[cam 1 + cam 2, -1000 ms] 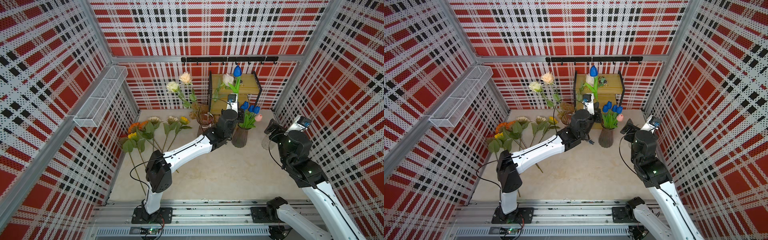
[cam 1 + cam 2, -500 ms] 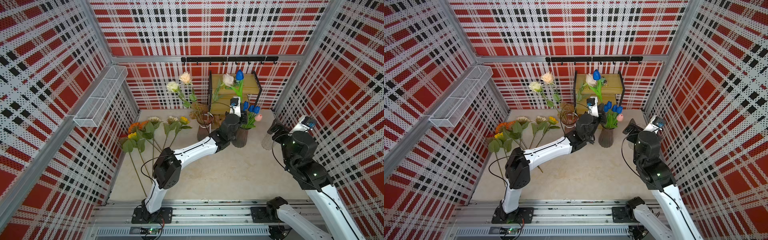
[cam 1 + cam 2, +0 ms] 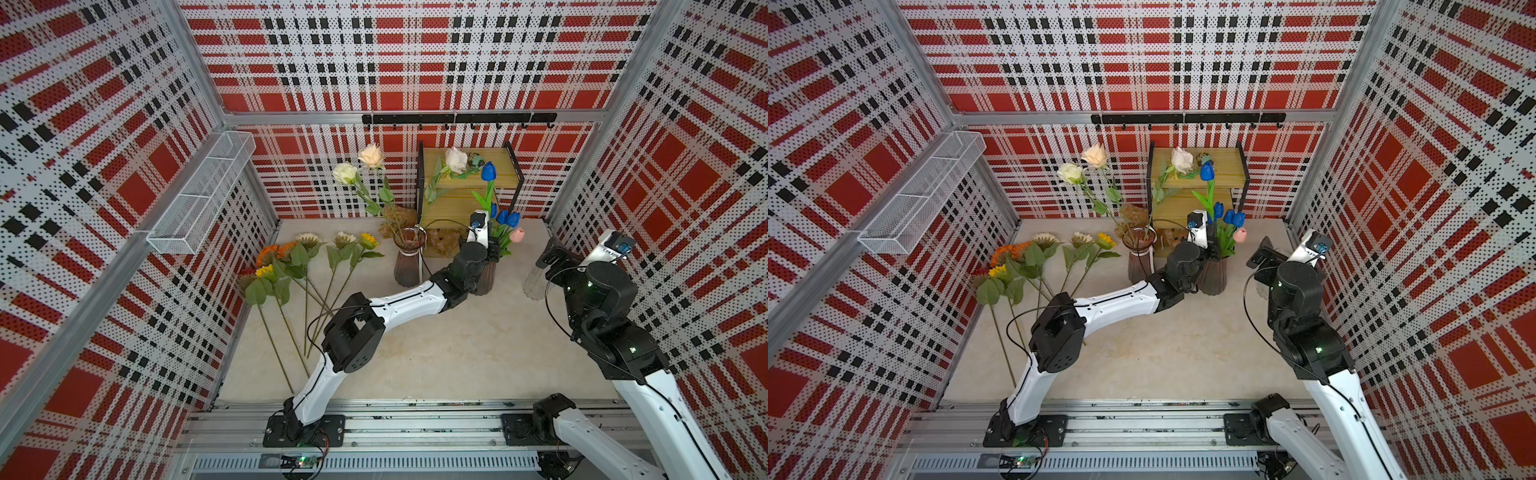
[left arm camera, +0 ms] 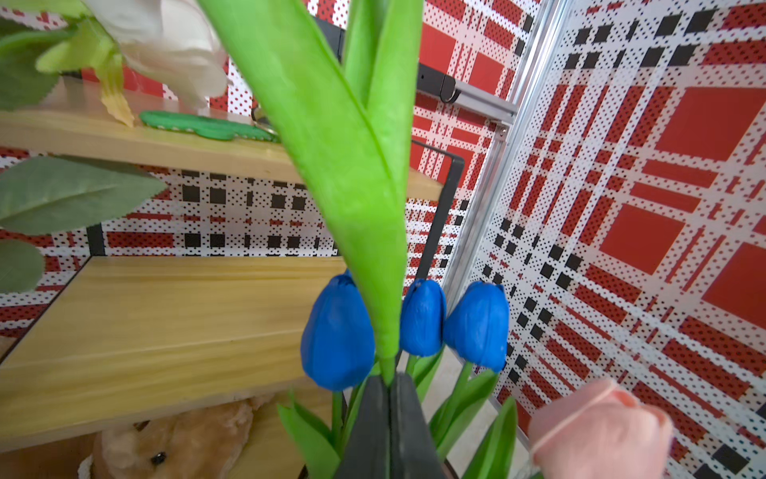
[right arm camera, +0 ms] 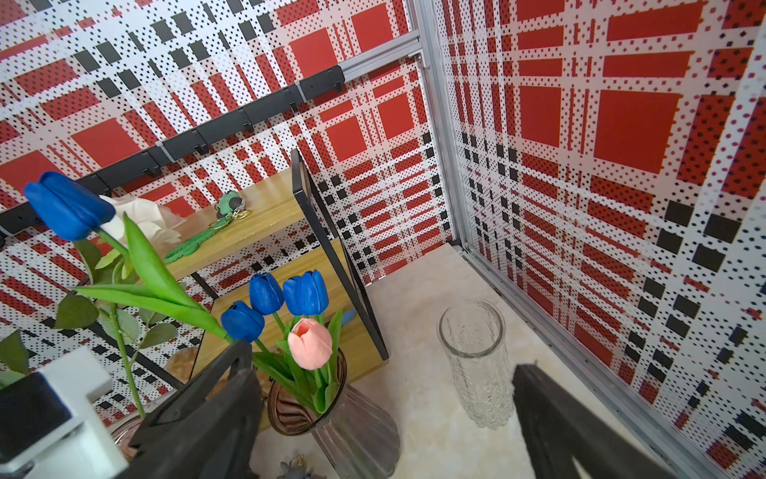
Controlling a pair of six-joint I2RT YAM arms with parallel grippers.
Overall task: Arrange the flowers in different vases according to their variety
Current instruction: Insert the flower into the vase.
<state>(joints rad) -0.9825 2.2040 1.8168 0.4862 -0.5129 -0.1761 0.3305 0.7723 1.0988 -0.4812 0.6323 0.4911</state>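
My left gripper (image 3: 493,248) (image 4: 389,385) is shut on the green stem of a tall blue tulip (image 3: 488,171), just above the smoky tulip vase (image 3: 484,279) (image 5: 352,427). That vase holds three blue tulips (image 4: 338,331) and a pink tulip (image 5: 310,344). A second smoky vase (image 3: 409,262) to its left holds three cream roses (image 3: 370,156). Several sunflowers (image 3: 307,257) lie on the floor at the left. My right gripper (image 3: 550,254) (image 5: 381,365) is open and empty beside the clear vase (image 5: 476,365), which holds nothing.
A wooden shelf (image 3: 465,195) with a black frame stands against the back wall behind the vases. Brown plush toys (image 3: 446,241) sit under it. A white wire basket (image 3: 203,195) hangs on the left wall, and a black hook rail (image 3: 457,118) runs along the back wall.
My left arm has moved down at the tulip vase, and the blue tulip in it has come down. My right arm has barely moved.
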